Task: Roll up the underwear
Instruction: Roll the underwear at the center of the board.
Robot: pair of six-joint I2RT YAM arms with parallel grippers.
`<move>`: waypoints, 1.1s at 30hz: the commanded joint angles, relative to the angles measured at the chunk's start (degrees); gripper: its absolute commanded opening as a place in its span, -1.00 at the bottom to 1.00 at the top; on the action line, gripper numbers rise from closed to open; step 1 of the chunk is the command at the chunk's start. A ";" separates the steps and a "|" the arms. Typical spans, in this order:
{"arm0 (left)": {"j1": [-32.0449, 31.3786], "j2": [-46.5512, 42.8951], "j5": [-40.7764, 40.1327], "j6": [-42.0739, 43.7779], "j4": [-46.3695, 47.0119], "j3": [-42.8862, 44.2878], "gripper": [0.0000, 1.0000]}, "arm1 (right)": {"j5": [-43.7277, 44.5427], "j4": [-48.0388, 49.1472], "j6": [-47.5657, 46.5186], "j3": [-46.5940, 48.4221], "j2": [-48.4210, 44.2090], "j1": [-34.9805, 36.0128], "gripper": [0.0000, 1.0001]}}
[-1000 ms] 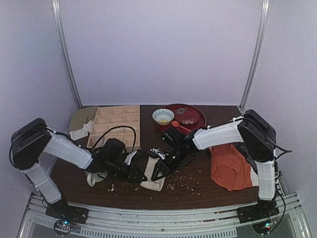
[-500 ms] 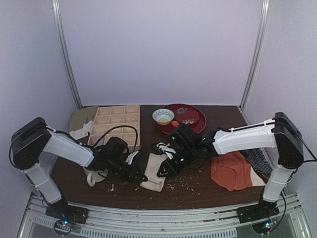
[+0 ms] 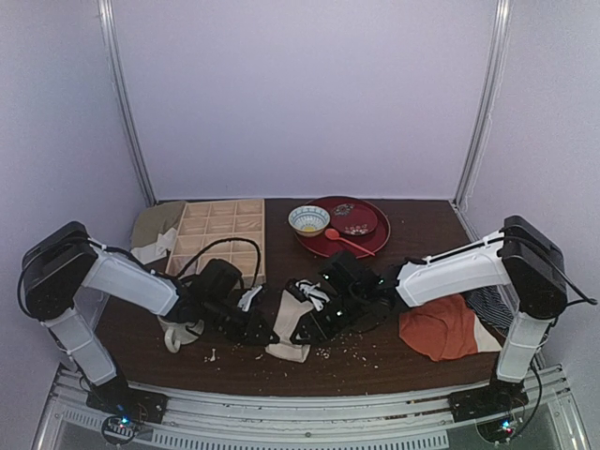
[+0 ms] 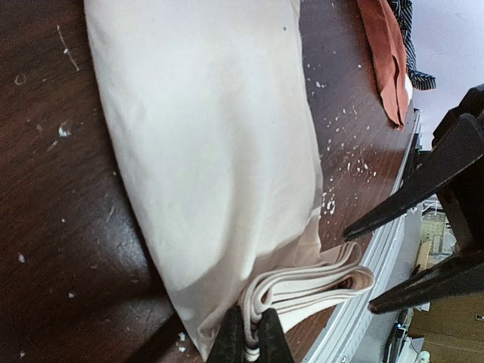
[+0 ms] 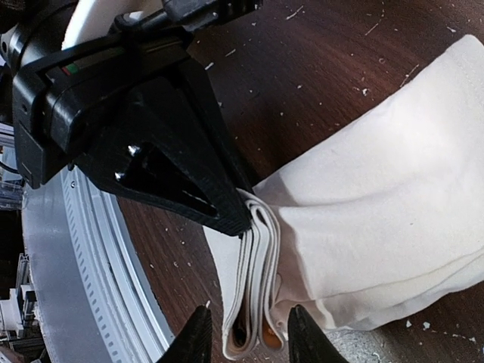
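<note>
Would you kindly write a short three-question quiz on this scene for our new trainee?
1. True or false: the left claw is shut on the folded end of the underwear.
2. The right claw is: A) open astride that end; B) shut on a spoon; C) out of view.
3. Fill in: the orange-red garment lies on the robot's ___ side.
Key: 1 true; 2 A; 3 right.

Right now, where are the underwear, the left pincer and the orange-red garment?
underwear (image 4: 212,151), left wrist view, smooth middle of the folded cloth
left pincer (image 4: 250,333), left wrist view, between its tips pinching the layered edge
orange-red garment (image 3: 439,328), top external view, middle of the cloth
</note>
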 commanded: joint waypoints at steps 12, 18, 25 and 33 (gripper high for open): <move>-0.70 0.26 -0.60 -0.01 -1.01 0.50 -1.00 | -1.45 4.52 5.39 -4.64 0.18 1.03 -0.34; -0.75 0.62 -0.50 -0.02 -1.44 0.78 -1.00 | 0.97 3.74 5.38 -4.77 0.35 1.79 -0.36; -0.70 0.94 -0.44 0.11 -3.67 1.87 -1.00 | 12.50 -2.26 -0.32 -3.36 -4.31 5.49 -0.34; -0.70 1.98 0.15 0.69 -7.02 3.89 -1.00 | 12.56 -4.76 -0.05 -2.12 -1.70 5.80 -0.76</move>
